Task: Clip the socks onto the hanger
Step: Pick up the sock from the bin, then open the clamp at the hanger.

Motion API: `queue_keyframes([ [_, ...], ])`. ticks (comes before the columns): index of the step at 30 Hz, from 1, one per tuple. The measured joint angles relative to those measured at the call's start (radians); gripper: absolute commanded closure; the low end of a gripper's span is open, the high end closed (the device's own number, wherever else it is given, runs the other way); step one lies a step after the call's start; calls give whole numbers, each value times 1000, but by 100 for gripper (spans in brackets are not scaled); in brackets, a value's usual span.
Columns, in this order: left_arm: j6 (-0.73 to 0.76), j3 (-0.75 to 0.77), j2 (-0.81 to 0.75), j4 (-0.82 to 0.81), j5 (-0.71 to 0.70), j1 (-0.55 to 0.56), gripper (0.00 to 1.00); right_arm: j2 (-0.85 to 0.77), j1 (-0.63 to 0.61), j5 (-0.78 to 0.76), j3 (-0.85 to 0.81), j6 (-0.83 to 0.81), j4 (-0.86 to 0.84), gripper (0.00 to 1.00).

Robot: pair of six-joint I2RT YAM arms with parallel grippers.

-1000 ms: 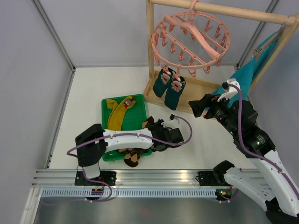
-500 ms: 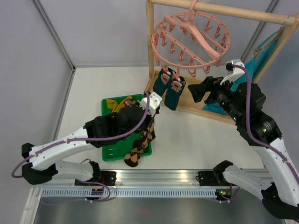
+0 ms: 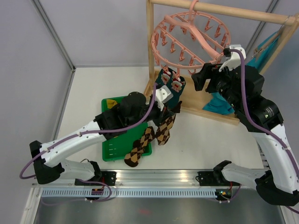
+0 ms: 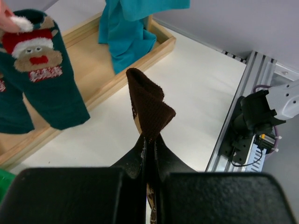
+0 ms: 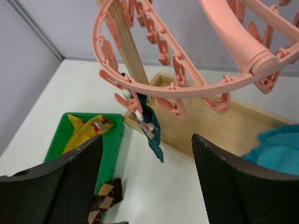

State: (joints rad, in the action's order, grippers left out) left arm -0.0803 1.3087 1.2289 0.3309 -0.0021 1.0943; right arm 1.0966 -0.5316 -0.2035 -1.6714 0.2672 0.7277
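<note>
The pink hanger [image 3: 191, 39] hangs from the wooden rack, its ring [image 5: 159, 88] filling the top of the right wrist view. Two dark teal socks [image 3: 170, 83] with a Christmas figure [image 4: 37, 79] hang from its clips. My left gripper [image 3: 174, 107] is raised just below them, shut on the cuff of a brown argyle sock [image 4: 147, 109] that dangles from it [image 3: 164, 130]. A second argyle sock [image 3: 140, 148] lies over the tray's edge. A yellow sock [image 5: 84, 130] lies in the tray. My right gripper [image 3: 202, 80] stands open and empty under the ring [image 5: 147, 140].
A green tray [image 3: 110, 149] sits on the table, left of the rack's wooden base [image 3: 205, 109]. A turquoise cloth [image 3: 254, 65] hangs on the rack's right side. The rack's upright post [image 3: 150, 46] stands close behind the teal socks.
My left arm has lifted the argyle sock out of the tray, up and to the right, to just below the teal socks. My right gripper has risen toward the hanger's ring.
</note>
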Motion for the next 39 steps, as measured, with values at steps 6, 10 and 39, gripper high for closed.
queue_keyframes([
  [6,-10,6,109,-139,170,-53,98,16,0,-67,0,-37,71,21],
  [10,-37,25,192,-212,264,-94,98,5,0,-140,42,-83,69,21],
  [39,-175,370,496,-263,223,-390,98,68,135,-154,302,-315,-327,23],
])
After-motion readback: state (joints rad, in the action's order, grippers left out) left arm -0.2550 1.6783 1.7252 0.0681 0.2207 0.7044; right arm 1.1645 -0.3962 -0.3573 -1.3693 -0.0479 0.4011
